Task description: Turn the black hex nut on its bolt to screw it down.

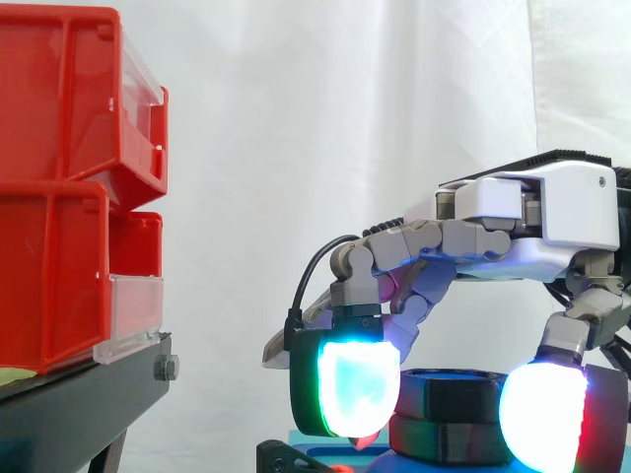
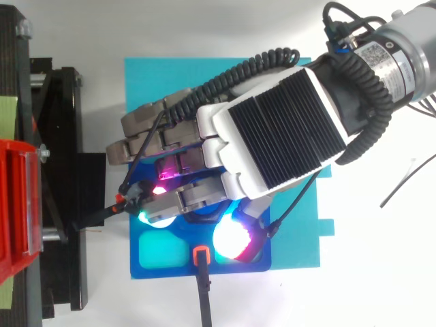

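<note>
hand (image 1: 513, 212): right of centre, arched over nut
fingers (image 1: 357, 389): curled, glowing pads on either side of black hex nut (image 1: 449, 392)
blue plate (image 2: 231, 268): bottom centre, under nut

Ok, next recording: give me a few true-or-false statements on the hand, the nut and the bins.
1. The hand arches over the black hex nut, with glowing pads on either side of it. True.
2. In the side view the red bins stand at the right edge. False: they are stacked at the left, on the black stand.
3. The blue base lies on a cyan mat. True.
4. The hand's fingers are straight and well clear of the nut. False: they are curled, on either side of it.
</note>
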